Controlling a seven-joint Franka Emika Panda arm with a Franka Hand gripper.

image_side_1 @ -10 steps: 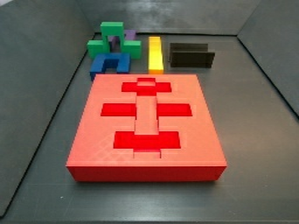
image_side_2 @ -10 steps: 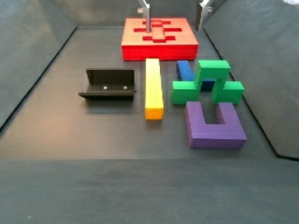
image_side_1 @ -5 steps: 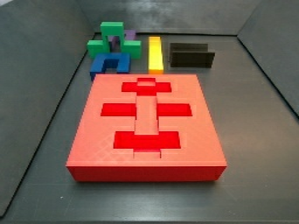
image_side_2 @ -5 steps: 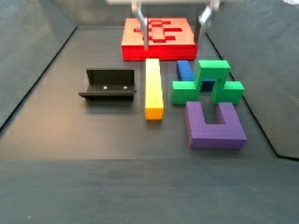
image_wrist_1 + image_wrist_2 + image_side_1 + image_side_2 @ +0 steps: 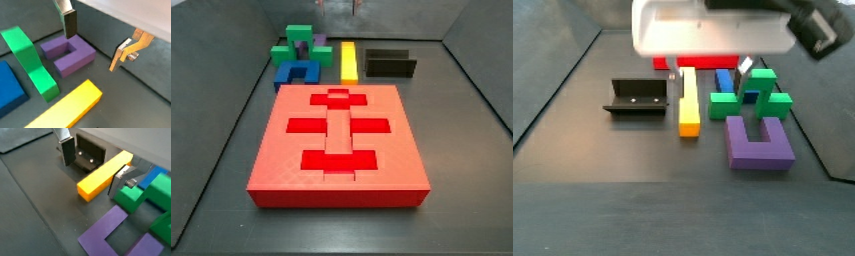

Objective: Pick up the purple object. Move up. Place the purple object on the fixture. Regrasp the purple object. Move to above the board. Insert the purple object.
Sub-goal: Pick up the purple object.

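Observation:
The purple object [image 5: 758, 141] is a U-shaped block lying flat on the floor beside the green block [image 5: 750, 95]; in a side view only a sliver of the purple object [image 5: 322, 45] shows behind the other pieces. My gripper [image 5: 708, 72] hangs open and empty above the yellow bar [image 5: 688, 100] and the blue block [image 5: 724, 80], short of the purple object. In a wrist view one finger [image 5: 69, 23] hovers over the purple object [image 5: 67, 55] without touching it. The black fixture [image 5: 636, 97] stands empty beside the yellow bar. My hand hides most of the red board [image 5: 708, 63].
The green block [image 5: 30, 60], blue block [image 5: 10, 97] and yellow bar [image 5: 67, 110] crowd round the purple object. The red board [image 5: 338, 140] fills the middle of the floor. Dark walls close in the work area on both sides.
My gripper has come off the board and moved over the row of pieces toward the purple object, still open. No piece has moved.

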